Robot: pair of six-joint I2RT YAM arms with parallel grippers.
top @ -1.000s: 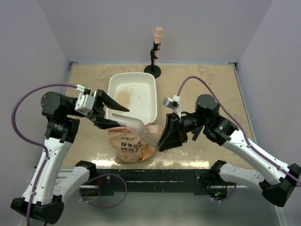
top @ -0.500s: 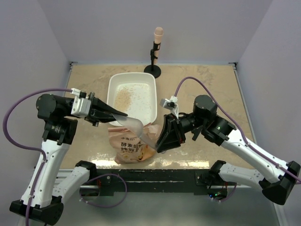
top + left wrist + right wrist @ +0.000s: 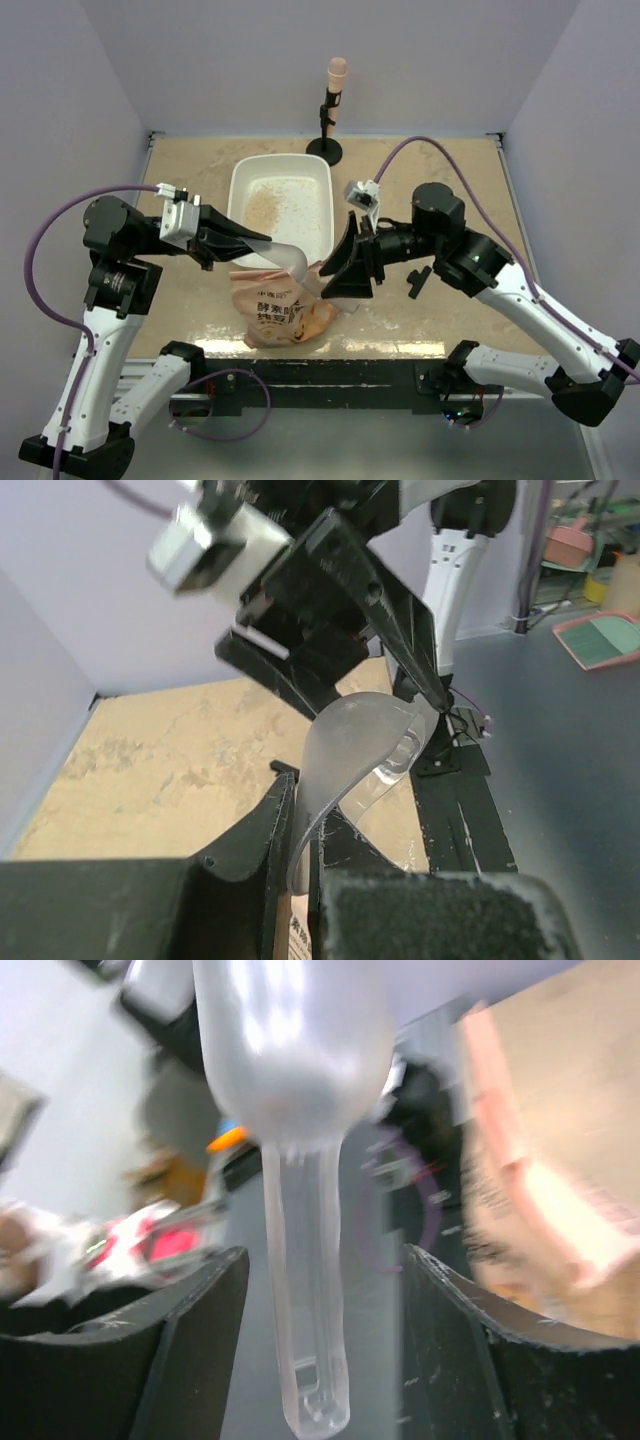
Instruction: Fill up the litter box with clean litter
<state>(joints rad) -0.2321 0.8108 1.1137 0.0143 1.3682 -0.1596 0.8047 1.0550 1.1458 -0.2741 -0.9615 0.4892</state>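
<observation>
The white litter box point(image 3: 318, 215) lies at the table's middle back, with a thin patch of clean litter point(image 3: 263, 206) on its floor. A clear plastic scoop point(image 3: 291, 264) hangs over the box's near rim and the orange-pink bag point(image 3: 281, 312). My left gripper point(image 3: 262, 240) is shut on the rim of the scoop's bowl point(image 3: 362, 742), pinched between its fingers point(image 3: 303, 810). My right gripper point(image 3: 331, 273) stands open. The scoop's handle point(image 3: 306, 1312) hangs in the gap of that gripper point(image 3: 325, 1256) and touches neither finger. The bowl point(image 3: 291, 1052) looks empty.
A black stand with a peach foam top point(image 3: 334, 108) rises behind the box. The crinkled bag point(image 3: 541, 1192) lies right under the scoop and the right gripper. Grey walls close in the left, back and right sides.
My left gripper closed on the scoop's bowl. The right gripper then opened, let go of the handle and rose slightly toward the box.
</observation>
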